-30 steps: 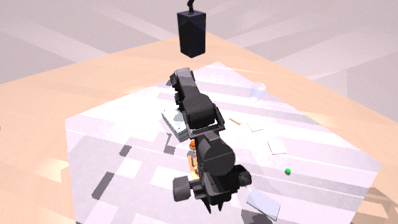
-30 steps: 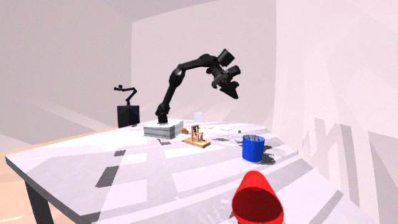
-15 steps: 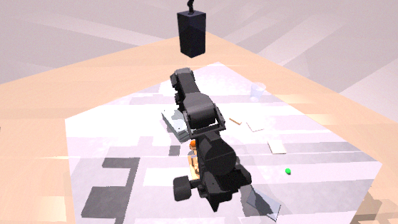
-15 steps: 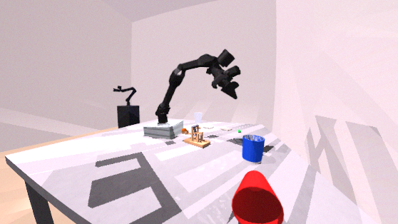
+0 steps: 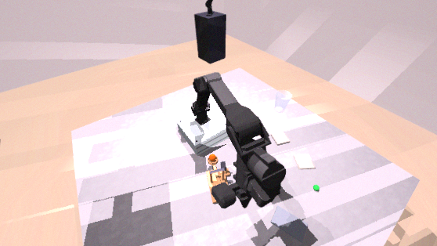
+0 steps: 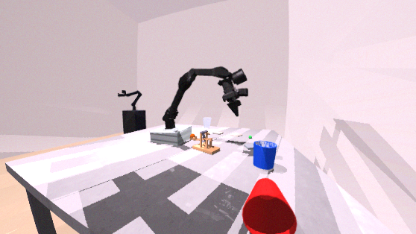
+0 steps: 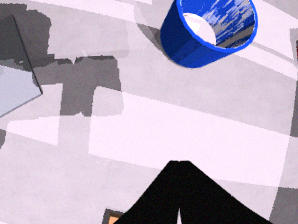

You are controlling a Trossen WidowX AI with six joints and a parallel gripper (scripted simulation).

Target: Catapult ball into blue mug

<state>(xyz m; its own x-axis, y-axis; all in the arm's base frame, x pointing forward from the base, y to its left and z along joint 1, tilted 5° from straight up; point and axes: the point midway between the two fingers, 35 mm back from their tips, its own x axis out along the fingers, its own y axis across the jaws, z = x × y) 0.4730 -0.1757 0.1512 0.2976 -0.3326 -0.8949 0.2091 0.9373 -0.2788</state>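
Observation:
The wooden catapult [image 5: 211, 183] [image 6: 206, 149] stands on the table near the arm's base. An orange thing [image 5: 212, 157] [image 6: 192, 136] sits beside the catapult. The blue mug [image 6: 265, 156] [image 7: 182, 47] stands upright, and no ball shows in the part of its inside that I see. My gripper [image 5: 245, 205] [image 6: 237, 115] [image 7: 178, 169] is shut with nothing visible between its fingertips. It hangs well above the table, between the catapult and the mug. In the wrist view the fingers hide most of the catapult.
A red cup [image 6: 265, 190] lies on its side beyond the mug. A grey-blue plate [image 5: 289, 219] [image 7: 17, 90] lies near the gripper's shadow. A small green ball [image 5: 316, 188] [image 6: 250, 137], two white tiles [image 5: 280, 138] [image 5: 304, 161] and a clear glass [image 5: 282, 102] [image 6: 206, 121] are farther off.

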